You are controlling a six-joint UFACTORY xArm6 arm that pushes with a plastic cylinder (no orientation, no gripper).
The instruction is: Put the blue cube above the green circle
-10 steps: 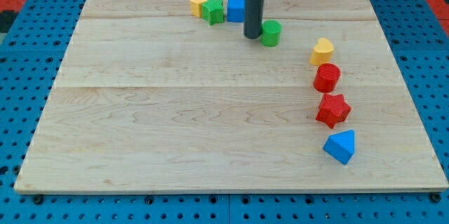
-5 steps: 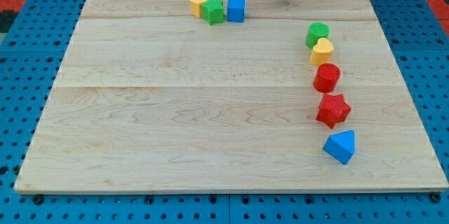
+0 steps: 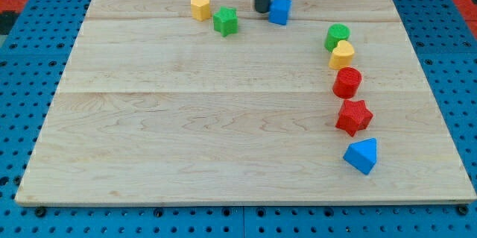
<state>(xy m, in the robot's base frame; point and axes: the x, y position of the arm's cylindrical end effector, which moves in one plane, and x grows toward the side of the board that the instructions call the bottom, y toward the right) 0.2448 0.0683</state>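
The blue cube [image 3: 279,10] sits near the view's top, right of centre. My tip [image 3: 262,10] stands right against its left side. The green circle [image 3: 337,36] is a short cylinder lower and to the right of the cube, touching the top of a yellow heart [image 3: 342,54]. The cube is up and to the left of the green circle, with a clear gap between them.
A yellow hexagon [image 3: 200,5] and a green star [image 3: 225,22] lie at the top left of the cube. Below the yellow heart runs a column: red cylinder [image 3: 346,83], red star [image 3: 353,116], blue triangle [image 3: 362,155]. The board's top edge is close behind the cube.
My tip came from the top right round to the cube's left side. The blue cube slid right. The yellow hexagon and green star shifted apart, the hexagon left and the star down.
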